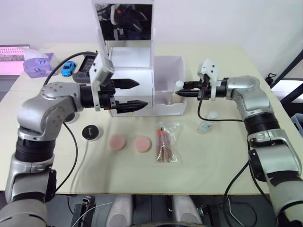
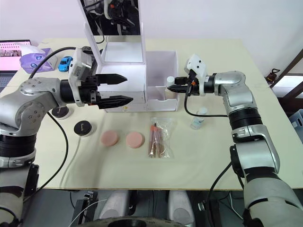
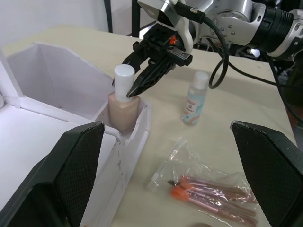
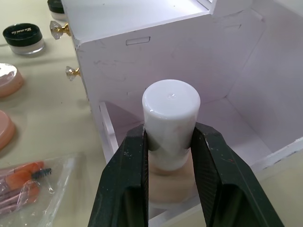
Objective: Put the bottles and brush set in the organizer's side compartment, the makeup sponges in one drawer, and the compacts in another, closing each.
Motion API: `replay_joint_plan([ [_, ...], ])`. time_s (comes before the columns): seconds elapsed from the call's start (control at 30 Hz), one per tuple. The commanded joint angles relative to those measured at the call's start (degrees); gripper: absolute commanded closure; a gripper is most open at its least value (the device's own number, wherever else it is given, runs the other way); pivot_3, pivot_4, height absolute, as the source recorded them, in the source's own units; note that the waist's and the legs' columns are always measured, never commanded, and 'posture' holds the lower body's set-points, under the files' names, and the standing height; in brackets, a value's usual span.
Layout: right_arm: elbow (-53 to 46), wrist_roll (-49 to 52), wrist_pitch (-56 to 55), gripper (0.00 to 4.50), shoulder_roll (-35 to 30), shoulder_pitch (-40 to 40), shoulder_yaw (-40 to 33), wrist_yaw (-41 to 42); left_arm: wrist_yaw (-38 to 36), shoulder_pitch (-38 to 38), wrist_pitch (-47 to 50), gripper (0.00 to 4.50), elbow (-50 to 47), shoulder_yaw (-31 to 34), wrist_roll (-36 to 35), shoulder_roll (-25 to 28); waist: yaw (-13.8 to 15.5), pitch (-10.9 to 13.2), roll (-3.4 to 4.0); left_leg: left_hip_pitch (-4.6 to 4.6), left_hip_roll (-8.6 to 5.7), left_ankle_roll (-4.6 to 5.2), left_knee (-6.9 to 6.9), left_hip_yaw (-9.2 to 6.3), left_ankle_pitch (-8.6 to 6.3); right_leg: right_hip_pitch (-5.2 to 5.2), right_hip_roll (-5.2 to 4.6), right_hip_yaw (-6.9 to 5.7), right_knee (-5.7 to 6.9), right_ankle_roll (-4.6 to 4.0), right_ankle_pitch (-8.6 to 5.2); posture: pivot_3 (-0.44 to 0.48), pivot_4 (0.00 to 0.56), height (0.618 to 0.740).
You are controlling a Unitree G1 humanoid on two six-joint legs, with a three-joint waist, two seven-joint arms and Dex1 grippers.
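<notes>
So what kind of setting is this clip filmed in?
Probably an office or lab set up as a test station: a plain pale table against a bare wall, staged with a white organizer, with a laptop at its far corner.

No readable text anywhere. Clear bottle [image 3: 194, 98] w/ teal label has print on it, too small to make out. Black compact [image 4: 23, 38] lid carries a short line of pale script, illegible; same on the compact [image 2: 83, 127] lying on the counter [image 2: 213, 156] in the right eye view. Purple tissue box [image 1: 38, 64] has a pattern, no legible wording.
</notes>
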Motion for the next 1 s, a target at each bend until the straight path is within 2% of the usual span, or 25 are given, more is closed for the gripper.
replay_joint_plan([
  [0.03, -1.07, 0.20, 0.61, 2.33, -0.73, -1.93, -2.56, 0.36, -0.65, -1.44, -1.09, 0.00, -0.28, -0.02, 0.25, 0.15, -0.08, 0.00, 0.00, 0.00, 0.00, 0.00, 0.00, 0.00, 0.00, 0.00, 0.00, 0.00, 0.00, 0.00, 0.00, 0.000, 0.150, 0.740],
  [0.13, -5.11, 2.13, 3.58, 0.75, -1.73, -1.33, -4.89, 0.21, -1.31, -1.54, -1.82, 0.00, 0.34, -0.29, 0.82, 0.41, -0.19, 0.00, 0.01, 0.00, 0.00, 0.00, -0.04, 0.00, 0.00, -0.02, 0.00, 0.00, 0.00, 0.00, 0.00, 0.000, 0.150, 0.740],
  [0.17, -6.25, 2.59, 4.48, 0.30, -2.35, -0.69, -5.81, -0.07, -1.18, -1.61, -2.25, 0.00, 0.64, -0.01, 1.11, 0.41, -0.19, 0.00, 0.01, 0.00, 0.00, 0.00, -0.05, 0.00, 0.00, -0.02, 0.00, 0.00, 0.00, 0.01, 0.00, 0.000, 0.150, 0.740],
  [0.2, -7.51, 2.79, 5.28, 0.09, -3.02, 0.22, -6.59, -0.23, -0.80, -1.68, -2.32, 0.00, 0.93, 0.48, 1.17, 0.35, -0.17, 0.01, 0.01, 0.00, 0.00, 0.00, -0.06, 0.00, 0.00, -0.04, 0.01, 0.00, 0.00, 0.01, 0.00, 0.000, 0.150, 0.740],
  [0.37, -18.18, 8.30, 13.40, 0.09, -6.42, 5.84, -13.36, -2.03, -2.01, 0.73, -3.98, 0.00, 2.14, 2.65, 1.54, 2.97, -0.07, 0.00, 0.01, 0.00, 0.00, 0.00, -0.08, -0.01, 0.00, -0.03, 0.01, 0.00, -0.01, 0.03, 0.00, 0.000, 0.150, 0.740],
  [0.57, -27.55, 15.00, 21.26, 0.09, -14.05, 16.35, -26.65, -6.06, -3.85, 4.93, -12.89, 0.00, 15.46, 10.02, 5.55, 9.07, -0.01, 0.01, 0.02, 0.02, 0.01, 0.00, -0.07, 0.00, 0.00, -0.03, 0.01, 0.00, 0.01, -0.07, -0.05, 0.000, 0.150, 0.740],
  [0.67, -27.03, 15.36, 21.26, 0.09, -17.62, 24.18, -33.09, -7.37, -6.94, 8.22, -16.95, 0.00, 24.52, 13.29, 7.25, 13.54, -0.09, 0.00, 0.00, 0.03, 0.03, 0.01, -0.07, 0.04, -0.01, -0.03, 0.01, 0.00, -0.01, -0.20, -0.12, 0.000, 0.150, 0.740],
  [0.77, -26.10, 14.78, 19.37, 0.09, -18.85, 29.63, -36.47, -8.86, -8.81, 9.84, -21.59, 0.00, 30.89, 14.47, 9.26, 15.65, -0.08, -0.01, 0.00, 0.05, 0.05, 0.02, -0.06, 0.10, -0.01, -0.02, 0.00, 0.03, -0.02, -0.21, -0.12, 0.000, 0.150, 0.740],
  [0.83, -23.64, 12.25, 15.38, 0.09, -19.22, 36.51, -40.36, -11.16, -8.65, 11.36, -26.72, 0.00, 39.67, 16.53, 11.50, 17.41, -0.01, -0.01, 0.00, 0.05, 0.06, 0.02, -0.04, 0.11, -0.01, -0.02, 0.00, 0.03, -0.02, -0.26, -0.10, 0.000, 0.150, 0.740],
  [1.0, -22.28, 10.76, 9.48, 0.09, -17.84, 44.97, -43.26, -14.26, -8.79, 11.72, -36.67, 0.00, 54.16, 17.97, 14.82, 18.56, 0.02, -0.01, 0.03, 0.08, 0.11, 0.02, -0.06, 0.18, -0.01, -0.03, 0.02, 0.05, -0.01, -0.28, -0.10, 0.000, 0.150, 0.740],
])
